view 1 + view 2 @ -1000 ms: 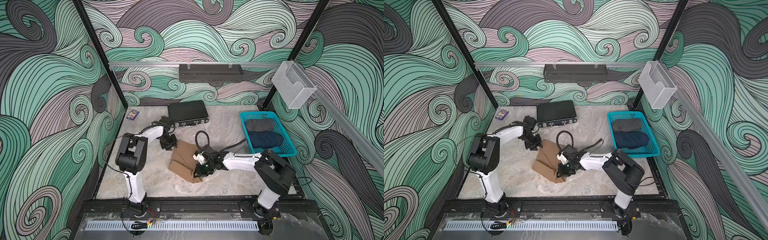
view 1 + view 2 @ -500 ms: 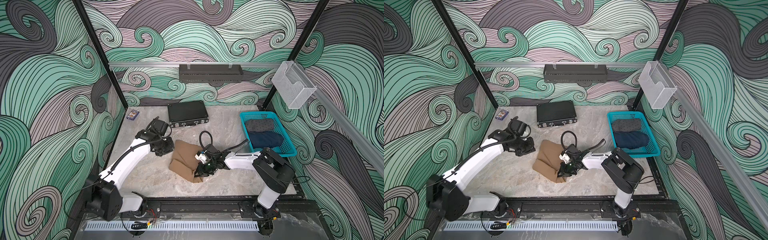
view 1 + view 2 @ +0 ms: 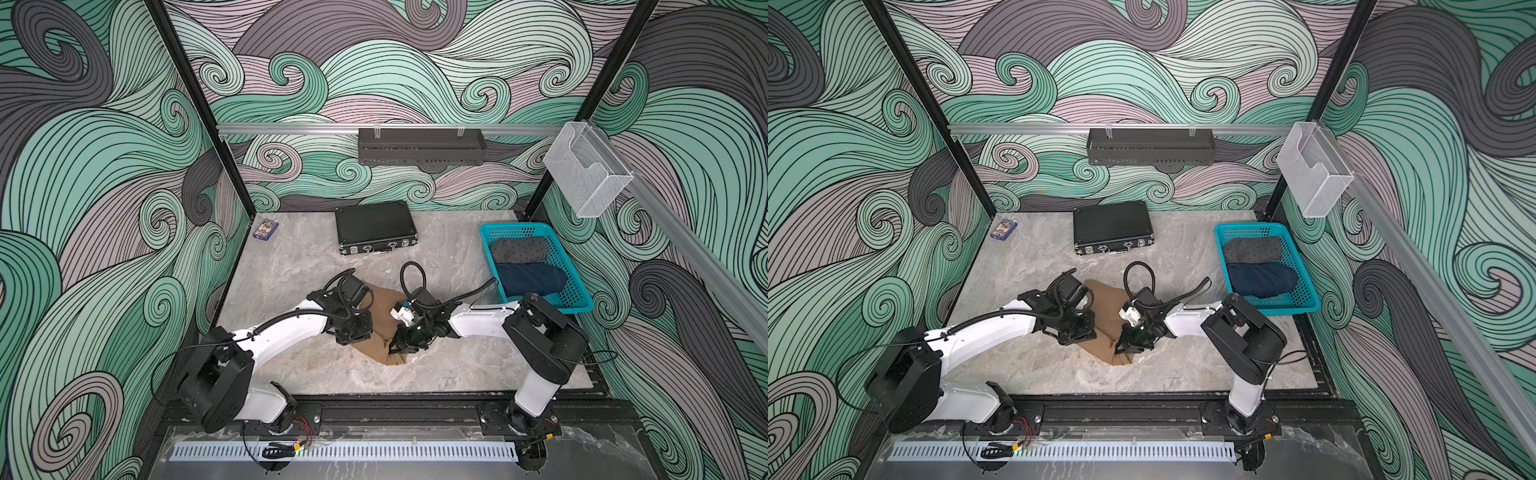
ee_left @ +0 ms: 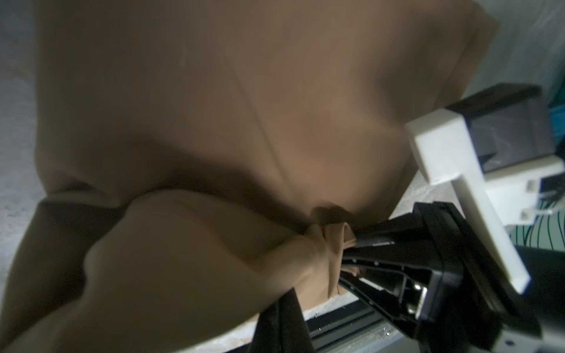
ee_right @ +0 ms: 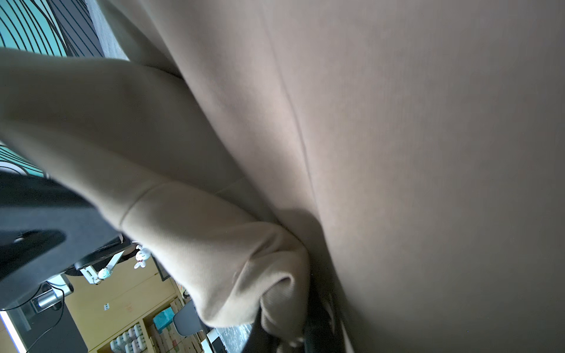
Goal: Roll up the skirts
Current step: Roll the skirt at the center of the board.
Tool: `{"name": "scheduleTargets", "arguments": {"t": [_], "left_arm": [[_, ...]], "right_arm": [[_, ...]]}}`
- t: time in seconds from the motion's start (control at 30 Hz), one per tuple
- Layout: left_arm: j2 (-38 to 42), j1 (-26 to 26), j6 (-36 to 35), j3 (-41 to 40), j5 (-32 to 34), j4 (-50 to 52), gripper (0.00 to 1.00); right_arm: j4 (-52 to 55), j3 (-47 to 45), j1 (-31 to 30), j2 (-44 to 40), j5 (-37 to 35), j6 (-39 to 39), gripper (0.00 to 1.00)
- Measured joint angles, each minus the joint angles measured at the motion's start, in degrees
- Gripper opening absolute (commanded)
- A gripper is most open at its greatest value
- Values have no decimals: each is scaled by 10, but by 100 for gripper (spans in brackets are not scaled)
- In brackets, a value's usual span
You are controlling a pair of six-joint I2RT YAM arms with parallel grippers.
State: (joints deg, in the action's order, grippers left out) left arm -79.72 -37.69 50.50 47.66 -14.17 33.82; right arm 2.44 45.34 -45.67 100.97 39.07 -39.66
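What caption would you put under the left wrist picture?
Right gripper pinches a bunched fold of the tan skirt.

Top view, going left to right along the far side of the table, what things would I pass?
small blue card box → black hard case → teal basket

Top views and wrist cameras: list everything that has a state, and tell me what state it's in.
tan skirt: on the table, not rolled, near edge bunched.
dotted grey skirt: rolled, in the teal basket.
denim skirt: rolled, in the same basket.
black case: closed, lying flat.
right end effector: shut on the tan skirt.
left end effector: shut at the skirt's edge; grip unclear.
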Motion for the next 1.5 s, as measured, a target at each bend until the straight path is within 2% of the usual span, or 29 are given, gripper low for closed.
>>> {"name": "scheduleTargets", "arguments": {"t": [0.5, 0.53, 0.6, 0.77, 0.97, 1.03, 1.07, 1.17, 1.27, 1.5], "left_arm": [[-114, 2, 9, 32, 62, -10, 0], [-119, 3, 10, 33, 61, -14, 0], [-130, 8, 11, 37, 57, -22, 0], [-161, 20, 11, 58, 42, -24, 0], [-167, 23, 2, 64, 30, -20, 0], [-170, 24, -2, 67, 25, -18, 0], [-170, 24, -4, 67, 22, -17, 0], [-173, 28, -14, 68, 13, -17, 0], [-176, 29, -26, 72, 6, -15, 0], [-194, 31, -49, 89, -16, -8, 0]], "right_arm": [[-19, -14, 3, -6, 0, -2, 2], [-24, -19, 3, -11, -2, -3, 10], [-32, -29, 3, -22, -9, -7, 18], [-38, -61, 3, -70, -40, -8, 48], [-35, -109, 3, -178, -104, 6, 59], [-43, -132, 3, -234, -139, 15, 73], [-51, -149, 2, -268, -164, 24, 76], [-72, -196, -15, -373, -242, 82, 77], [-96, -221, -68, -435, -304, 195, 80], [-122, -219, -223, -419, -414, 471, 85]]}}
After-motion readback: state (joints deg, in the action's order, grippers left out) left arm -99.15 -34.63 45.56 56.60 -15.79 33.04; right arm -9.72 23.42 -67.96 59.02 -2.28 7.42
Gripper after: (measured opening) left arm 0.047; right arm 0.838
